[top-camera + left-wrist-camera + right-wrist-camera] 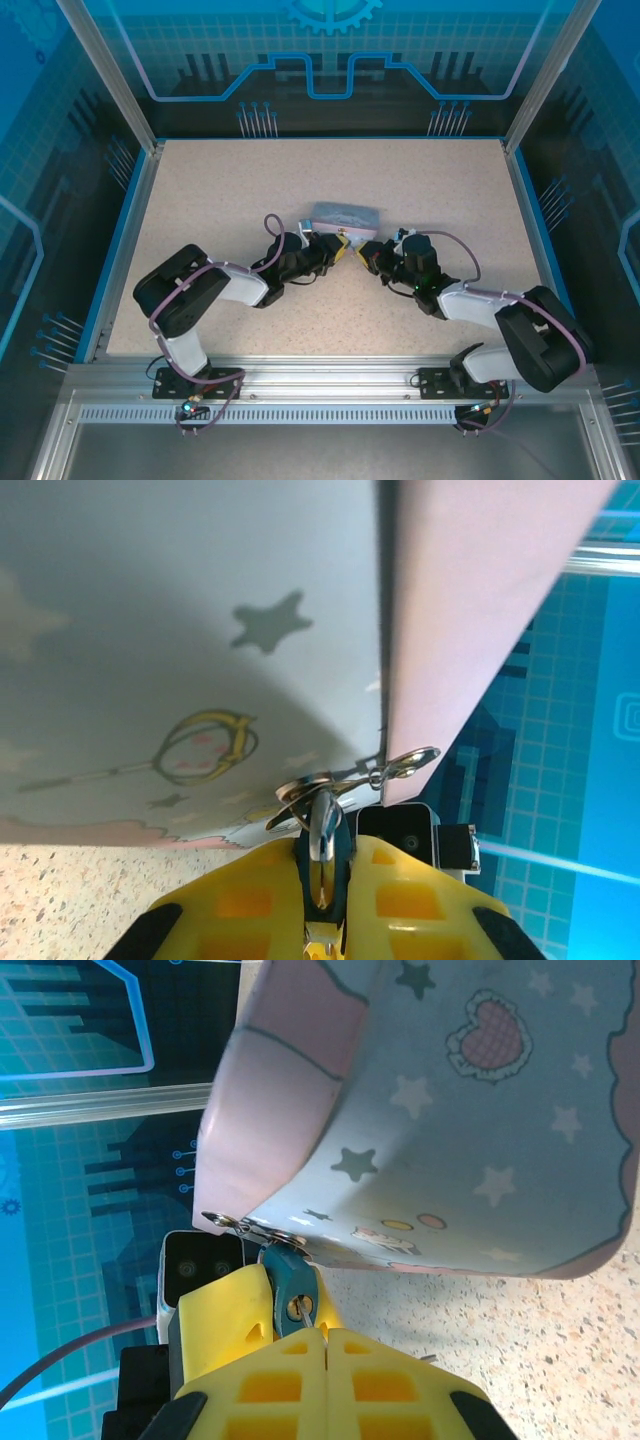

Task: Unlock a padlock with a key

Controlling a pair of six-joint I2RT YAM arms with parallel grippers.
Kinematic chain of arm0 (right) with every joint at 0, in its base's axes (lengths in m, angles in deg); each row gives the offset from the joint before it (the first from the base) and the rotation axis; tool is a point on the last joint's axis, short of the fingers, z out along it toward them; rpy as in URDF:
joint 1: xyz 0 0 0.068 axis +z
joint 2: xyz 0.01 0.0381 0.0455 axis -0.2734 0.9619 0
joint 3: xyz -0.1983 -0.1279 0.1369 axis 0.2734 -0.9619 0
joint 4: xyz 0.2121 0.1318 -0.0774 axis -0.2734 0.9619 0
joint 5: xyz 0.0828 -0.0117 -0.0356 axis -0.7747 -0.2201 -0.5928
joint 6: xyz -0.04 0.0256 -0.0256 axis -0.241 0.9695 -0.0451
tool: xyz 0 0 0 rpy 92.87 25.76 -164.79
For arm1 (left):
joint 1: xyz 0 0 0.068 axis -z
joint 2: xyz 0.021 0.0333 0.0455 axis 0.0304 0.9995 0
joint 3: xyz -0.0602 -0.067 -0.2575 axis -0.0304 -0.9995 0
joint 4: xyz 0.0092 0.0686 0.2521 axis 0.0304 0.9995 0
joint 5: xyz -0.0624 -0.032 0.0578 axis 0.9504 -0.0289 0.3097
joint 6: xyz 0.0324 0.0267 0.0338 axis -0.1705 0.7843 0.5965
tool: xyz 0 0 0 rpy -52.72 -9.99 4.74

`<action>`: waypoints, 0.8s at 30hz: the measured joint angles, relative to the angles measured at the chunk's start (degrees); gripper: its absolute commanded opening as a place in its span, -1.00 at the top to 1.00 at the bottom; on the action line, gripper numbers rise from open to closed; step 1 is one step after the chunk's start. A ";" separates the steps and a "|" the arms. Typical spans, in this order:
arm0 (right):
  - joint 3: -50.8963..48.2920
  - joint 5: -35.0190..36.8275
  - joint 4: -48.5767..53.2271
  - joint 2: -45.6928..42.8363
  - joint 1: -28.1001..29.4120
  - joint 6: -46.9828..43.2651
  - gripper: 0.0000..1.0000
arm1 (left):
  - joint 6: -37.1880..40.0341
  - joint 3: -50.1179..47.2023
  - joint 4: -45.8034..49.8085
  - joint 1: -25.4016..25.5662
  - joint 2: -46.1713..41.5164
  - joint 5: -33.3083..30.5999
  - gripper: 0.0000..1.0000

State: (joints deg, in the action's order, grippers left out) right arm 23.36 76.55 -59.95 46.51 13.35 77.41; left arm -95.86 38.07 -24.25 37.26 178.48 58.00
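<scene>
Padlock: left wrist view, clamped between yellow fingers of left gripper, right up against pale blue cartoon-printed tin. Silvery metal piece sticking out of bluish body toward tin. Thin wire ring just beside it at tin's corner. Speckled table below tin.

Right wrist view: same padlock at tin's lower rim, brassy spot on its face, pinched on left side by other arm's yellow finger. Right gripper fingers pressed together, tips touching padlock body. Cannot tell whether key sits between them.

Top view: both grippers tip to tip at mid-table, meeting at near side of tin, left arm reaching in from left, right arm from right. Padlock too small to make out there, somewhere at meeting point just near of tin.
</scene>
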 measured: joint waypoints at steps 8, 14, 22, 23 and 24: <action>-0.39 0.44 -7.41 3.72 0.00 2.80 1.00 | -0.04 0.00 -1.36 0.13 0.13 -2.86 1.00; -0.50 0.44 -11.28 6.10 -0.02 5.03 1.00 | -0.63 0.00 -2.23 0.17 0.68 -4.31 1.00; 1.77 -0.24 -6.78 6.12 -0.07 3.34 1.00 | -1.07 0.00 -2.21 0.17 1.07 -5.25 1.00; 2.27 -0.33 -5.38 5.79 -0.13 2.71 1.00 | -1.07 0.00 -2.21 0.17 1.07 -5.46 1.00; 2.93 -0.46 -3.65 5.29 -0.22 1.86 1.00 | -1.07 0.00 -2.21 0.17 1.07 -5.57 1.00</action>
State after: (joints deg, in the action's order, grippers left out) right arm 26.29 76.09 -63.60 51.80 13.13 79.27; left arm -96.93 38.07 -26.45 37.44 179.55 52.42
